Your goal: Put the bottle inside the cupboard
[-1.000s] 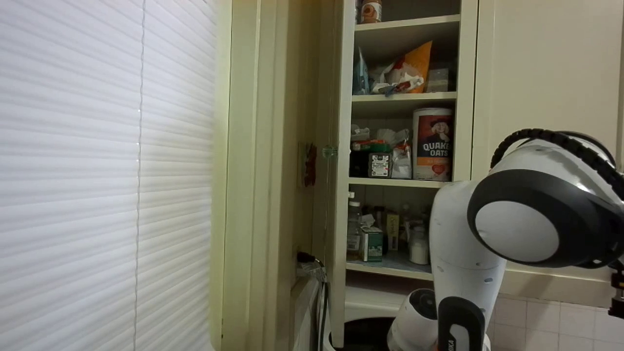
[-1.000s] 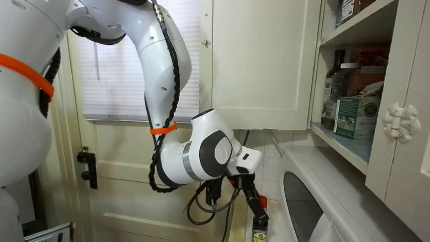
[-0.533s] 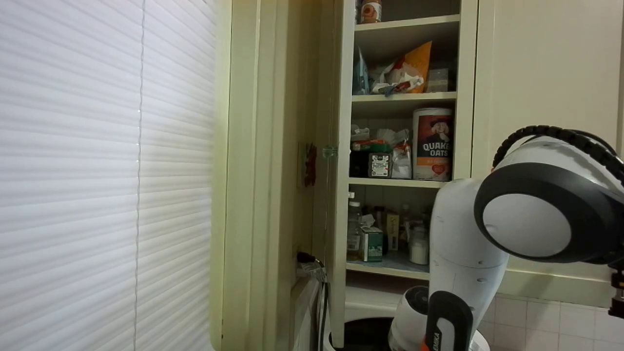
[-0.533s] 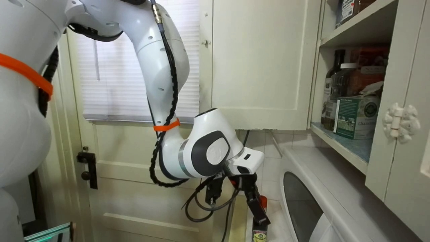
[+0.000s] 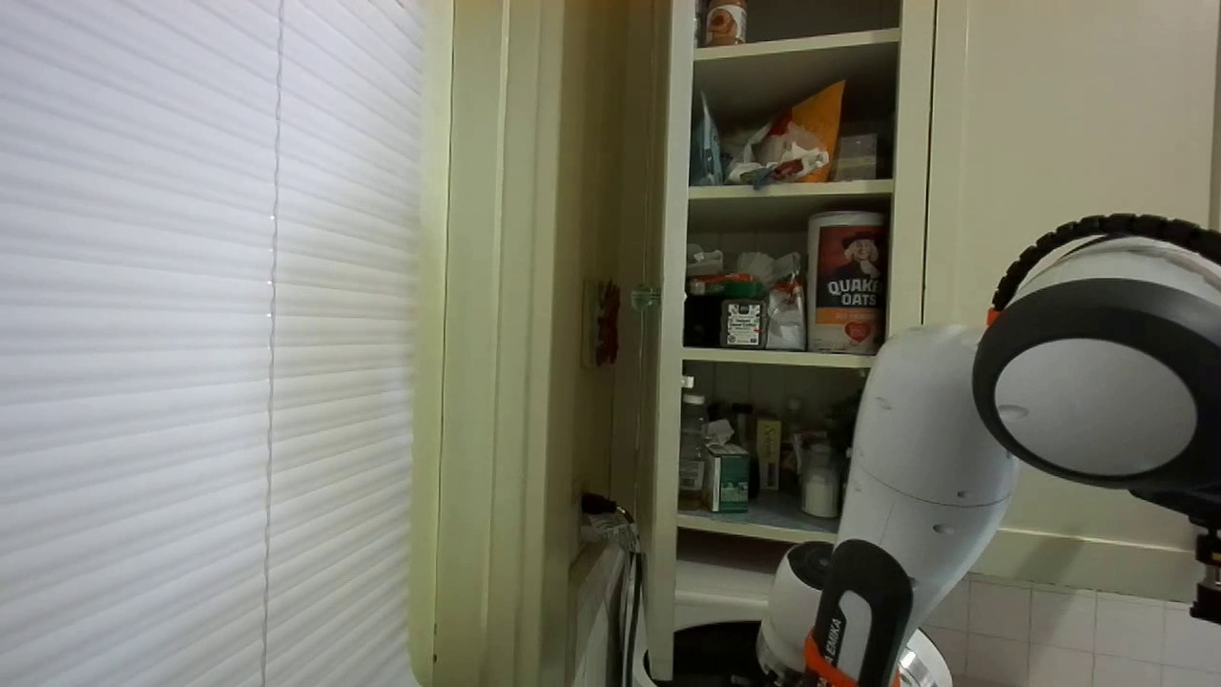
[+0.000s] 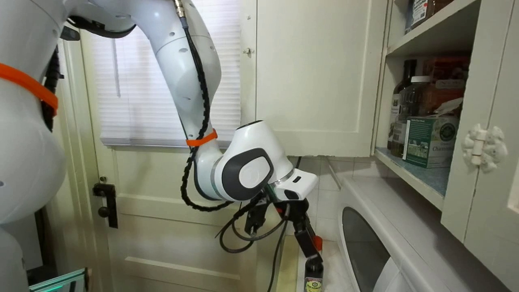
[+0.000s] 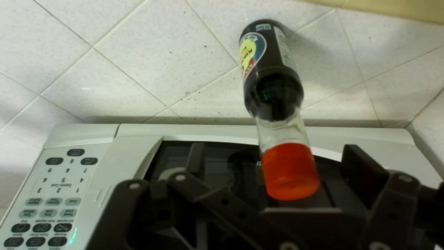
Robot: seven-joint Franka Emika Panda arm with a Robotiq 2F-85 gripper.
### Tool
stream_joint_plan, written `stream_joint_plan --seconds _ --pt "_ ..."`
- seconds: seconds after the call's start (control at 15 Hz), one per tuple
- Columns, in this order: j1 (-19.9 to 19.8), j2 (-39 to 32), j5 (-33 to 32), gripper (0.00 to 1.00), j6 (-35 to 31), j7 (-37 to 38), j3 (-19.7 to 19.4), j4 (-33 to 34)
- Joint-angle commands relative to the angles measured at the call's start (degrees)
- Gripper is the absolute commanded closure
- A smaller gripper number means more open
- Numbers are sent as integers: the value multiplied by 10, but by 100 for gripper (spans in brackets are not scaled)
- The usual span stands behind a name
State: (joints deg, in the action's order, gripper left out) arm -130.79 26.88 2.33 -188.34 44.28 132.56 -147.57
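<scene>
The bottle (image 7: 272, 55) is dark with a clear neck, an orange-red cap and a yellow label. It stands upright on the white tiled counter, and its lower part shows in an exterior view (image 6: 313, 280). My gripper (image 7: 277, 165) is open in the wrist view. Its fingers lie on either side of the cap with gaps on both sides. In an exterior view the gripper (image 6: 311, 253) reaches down at the bottle's top and partly hides it. The cream cupboard (image 5: 787, 359) stands open with stocked shelves. It also shows in an exterior view (image 6: 417, 178), with its door (image 6: 312, 69) swung out.
A white microwave (image 7: 86, 173) stands right beside the bottle, under the cupboard; it also shows in an exterior view (image 6: 405, 227). A green tea box (image 6: 429, 142) and bottles fill part of the lowest shelf. Loose cables (image 6: 243, 247) hang from my wrist.
My arm has shifted and the wrist has risen slightly in an exterior view, with the gripper angle changing slightly. The bottle has stayed in place.
</scene>
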Motion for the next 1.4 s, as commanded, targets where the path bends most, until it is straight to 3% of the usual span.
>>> stream_joint_plan --seconds 0.0,0.53,0.8,0.93,1.13,1.33 --pt "34 -17 47 26 18 -37 -21 -12" --pt "66 -15 85 87 21 -62 -39 -18" --pt "99 -30 94 90 15 -74 -71 -30" --pt "133 -43 98 90 18 -83 -106 -38" --pt "202 -59 106 90 36 -94 -181 -49" --pt "304 -77 109 90 87 -116 -294 -58"
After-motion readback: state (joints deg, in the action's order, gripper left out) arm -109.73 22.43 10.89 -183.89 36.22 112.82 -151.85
